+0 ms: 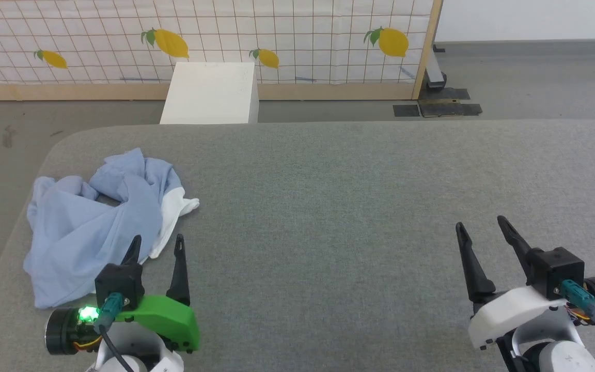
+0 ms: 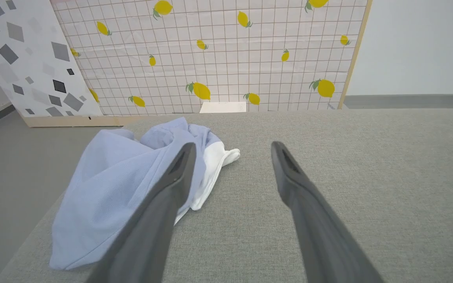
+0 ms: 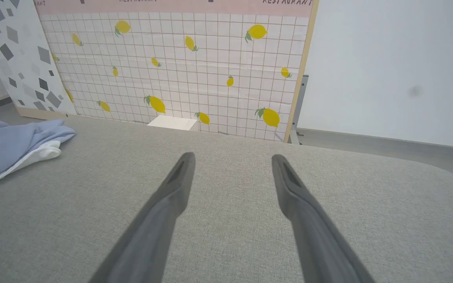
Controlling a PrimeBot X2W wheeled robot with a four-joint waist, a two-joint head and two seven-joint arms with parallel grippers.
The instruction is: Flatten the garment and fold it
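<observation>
The garment [image 1: 96, 222] is a light blue T-shirt lying crumpled in a heap at the left end of the grey padded table [image 1: 328, 206], with a white part poking out on its right side. The left wrist view shows the garment [image 2: 112, 188] bunched ahead and to the left. My left gripper [image 1: 157, 242] stands open just at the heap's near right edge, holding nothing. Far to the right, my right gripper [image 1: 479, 223] is open over bare table. In the right wrist view the garment [image 3: 10, 147] lies at the far left.
A white box [image 1: 210, 93] stands on the floor behind the table. A lemon-print partition [image 1: 199, 36] with a wooden frame closes off the back. The table's left edge runs close beside the garment.
</observation>
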